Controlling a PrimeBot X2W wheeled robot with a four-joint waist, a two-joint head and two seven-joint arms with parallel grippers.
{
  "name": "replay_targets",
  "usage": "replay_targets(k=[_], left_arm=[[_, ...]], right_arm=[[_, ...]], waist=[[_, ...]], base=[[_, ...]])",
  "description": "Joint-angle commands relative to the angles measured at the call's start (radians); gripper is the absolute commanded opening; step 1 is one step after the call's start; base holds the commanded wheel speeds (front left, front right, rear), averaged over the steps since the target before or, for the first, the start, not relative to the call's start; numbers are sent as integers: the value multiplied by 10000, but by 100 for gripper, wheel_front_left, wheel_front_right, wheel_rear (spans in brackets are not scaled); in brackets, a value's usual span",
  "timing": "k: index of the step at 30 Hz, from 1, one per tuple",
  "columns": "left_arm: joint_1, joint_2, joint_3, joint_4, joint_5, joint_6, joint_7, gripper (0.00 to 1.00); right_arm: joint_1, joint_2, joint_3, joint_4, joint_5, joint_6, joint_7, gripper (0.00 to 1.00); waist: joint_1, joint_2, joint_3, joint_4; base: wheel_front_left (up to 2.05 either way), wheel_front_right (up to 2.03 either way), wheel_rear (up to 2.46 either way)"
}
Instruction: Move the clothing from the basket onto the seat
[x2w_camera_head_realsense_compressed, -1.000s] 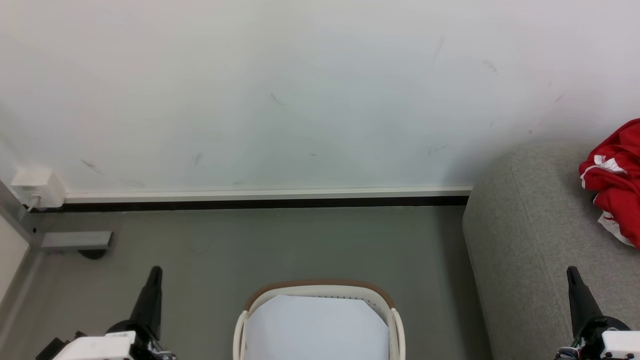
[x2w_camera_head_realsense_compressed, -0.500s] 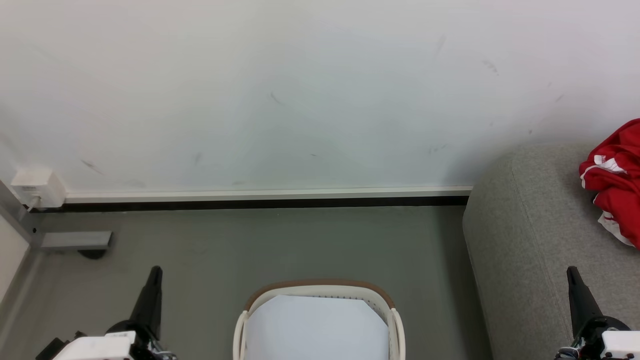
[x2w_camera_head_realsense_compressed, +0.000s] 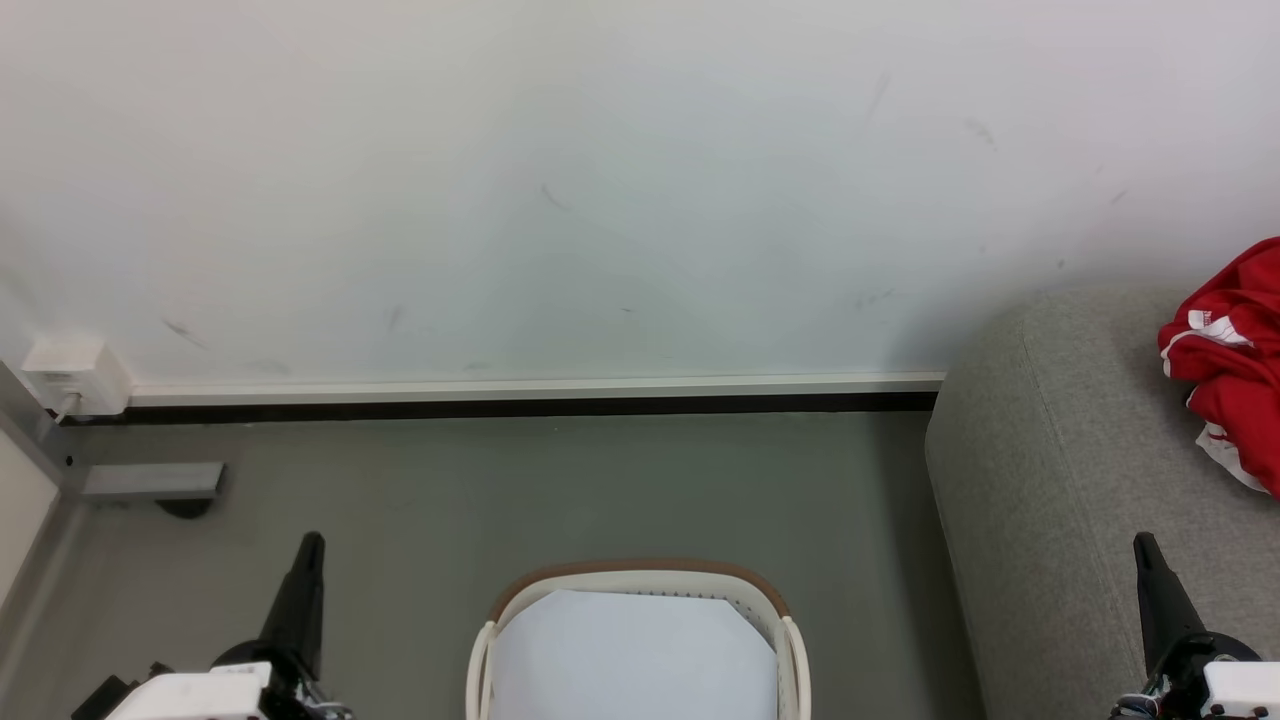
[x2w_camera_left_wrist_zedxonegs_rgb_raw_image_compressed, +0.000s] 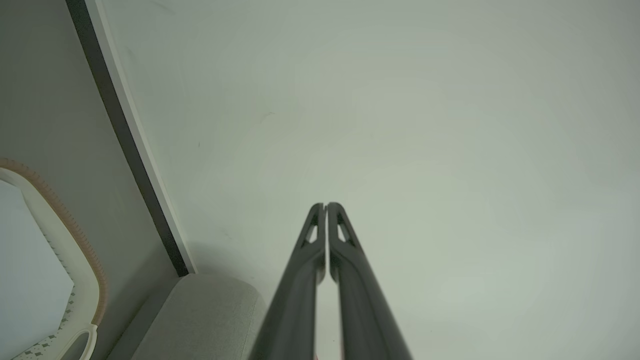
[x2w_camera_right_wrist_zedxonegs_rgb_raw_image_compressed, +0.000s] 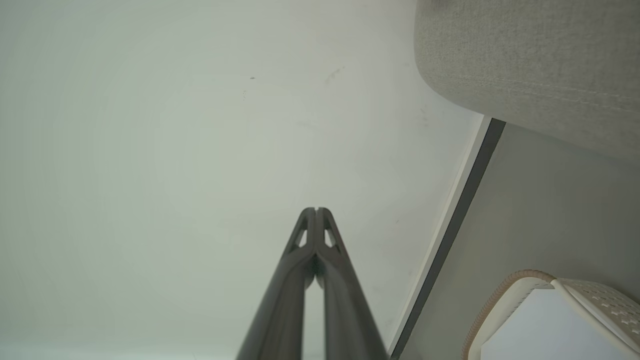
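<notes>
Scene unchanged over the last second. The left gripper (x2w_camera_head_realsense_compressed: 311, 545) and right gripper (x2w_camera_head_realsense_compressed: 1144, 545) are clenched and hold nothing. The red clothing (x2w_camera_head_realsense_compressed: 1228, 365) lies at the seat's (x2w_camera_head_realsense_compressed: 1050, 480) right edge. The basket (x2w_camera_head_realsense_compressed: 640, 573) stands on the floor, its visible inside bare, so the task appears complete.
</notes>
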Motion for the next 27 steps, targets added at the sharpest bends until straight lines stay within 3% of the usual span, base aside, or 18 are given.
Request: replay_targets(k=[1, 27], left_arm=[[-81, 22, 22, -2, -137, -67, 40, 0], [-80, 22, 20, -3, -138, -67, 39, 0]], right_arm=[[-129, -77, -40, -50, 21, -24, 27, 0], [-129, -77, -41, -51, 22, -25, 26, 0]], waist=[[0, -1, 0, 0], [0, -1, 0, 0]], base=[[0, 0, 0], [0, 0, 0]])
